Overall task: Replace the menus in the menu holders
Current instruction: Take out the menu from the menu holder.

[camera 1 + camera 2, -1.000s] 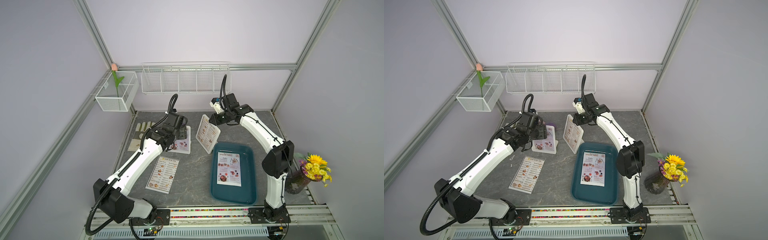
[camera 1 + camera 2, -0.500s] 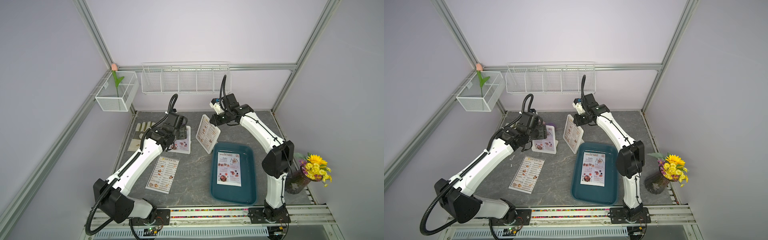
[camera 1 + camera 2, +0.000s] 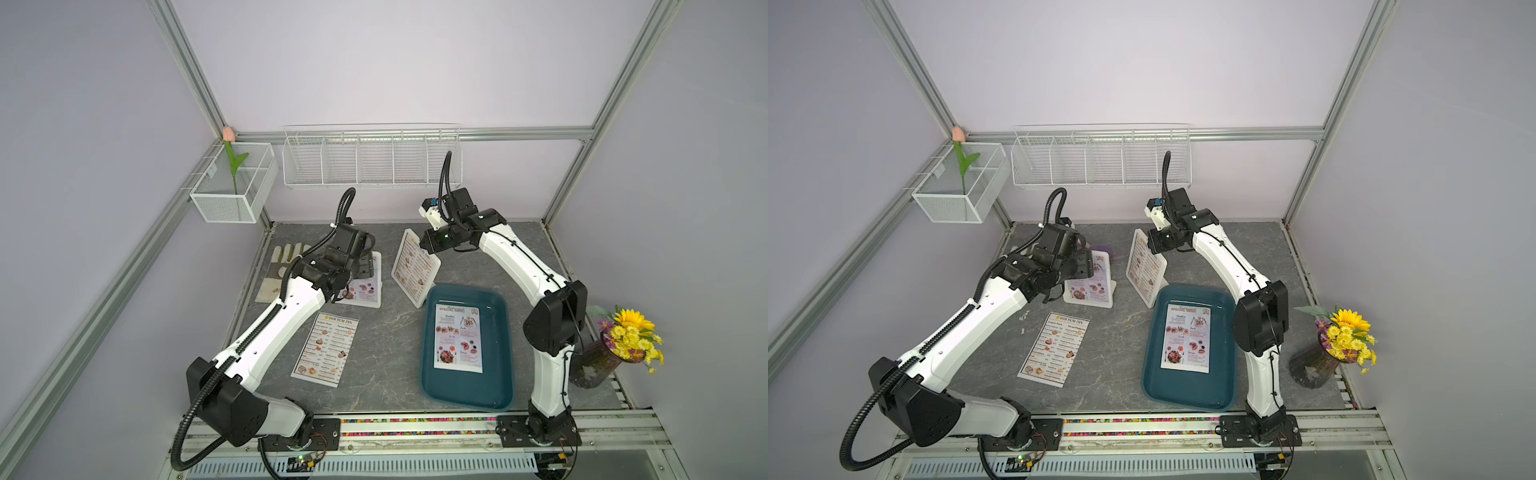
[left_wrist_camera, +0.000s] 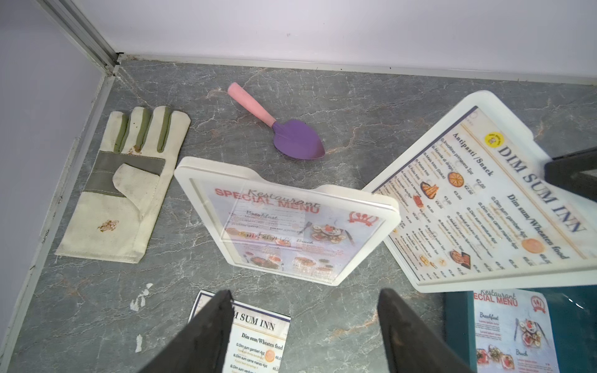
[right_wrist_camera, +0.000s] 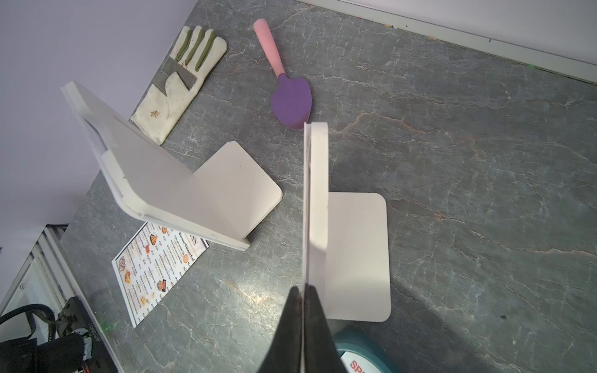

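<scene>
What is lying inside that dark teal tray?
One SPECIAL MENU sheet lies flat and face up in the teal tray. Nothing else shows on the tray floor around it. Whether anything sits beneath the sheet cannot be seen, because the paper covers that spot.

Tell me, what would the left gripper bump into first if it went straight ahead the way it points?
Probably the white menu holder showing the SPECIAL MENU sheet. It stands right ahead of the open left gripper, though depth is hard to judge.

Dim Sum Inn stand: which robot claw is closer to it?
Right. The right gripper pinches the menu at the top of the Dim Sum Inn stand; the left gripper hovers open by the Special Menu stand.
</scene>
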You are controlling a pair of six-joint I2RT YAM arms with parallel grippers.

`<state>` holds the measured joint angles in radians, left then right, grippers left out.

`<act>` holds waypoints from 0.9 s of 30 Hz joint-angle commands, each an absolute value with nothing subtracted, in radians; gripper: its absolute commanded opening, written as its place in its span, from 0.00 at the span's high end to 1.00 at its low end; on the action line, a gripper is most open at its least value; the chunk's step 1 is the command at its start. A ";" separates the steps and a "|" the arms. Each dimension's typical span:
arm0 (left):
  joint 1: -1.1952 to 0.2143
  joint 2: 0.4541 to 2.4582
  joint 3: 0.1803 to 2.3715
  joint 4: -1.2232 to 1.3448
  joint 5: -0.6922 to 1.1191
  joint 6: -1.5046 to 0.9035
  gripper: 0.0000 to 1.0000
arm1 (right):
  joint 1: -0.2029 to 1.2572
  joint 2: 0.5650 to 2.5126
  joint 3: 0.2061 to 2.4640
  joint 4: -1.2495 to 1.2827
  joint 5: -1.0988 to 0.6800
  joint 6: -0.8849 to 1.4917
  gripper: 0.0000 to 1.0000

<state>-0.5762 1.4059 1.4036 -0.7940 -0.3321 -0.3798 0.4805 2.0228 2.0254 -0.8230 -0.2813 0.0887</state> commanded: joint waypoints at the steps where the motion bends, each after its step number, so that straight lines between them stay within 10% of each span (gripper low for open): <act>1: -0.576 1.386 1.418 -0.810 -0.354 -0.375 0.27 | 0.480 2.024 2.062 -0.829 -0.325 0.102 0.93; 27: -0.575 1.379 1.417 -0.815 -0.352 -0.376 0.27 | 0.454 2.032 2.059 -0.812 -0.398 0.138 0.89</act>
<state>-0.5762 1.4021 1.4036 -0.7944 -0.3416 -0.3798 0.4603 2.0312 2.0514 -0.8398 -0.3656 0.1307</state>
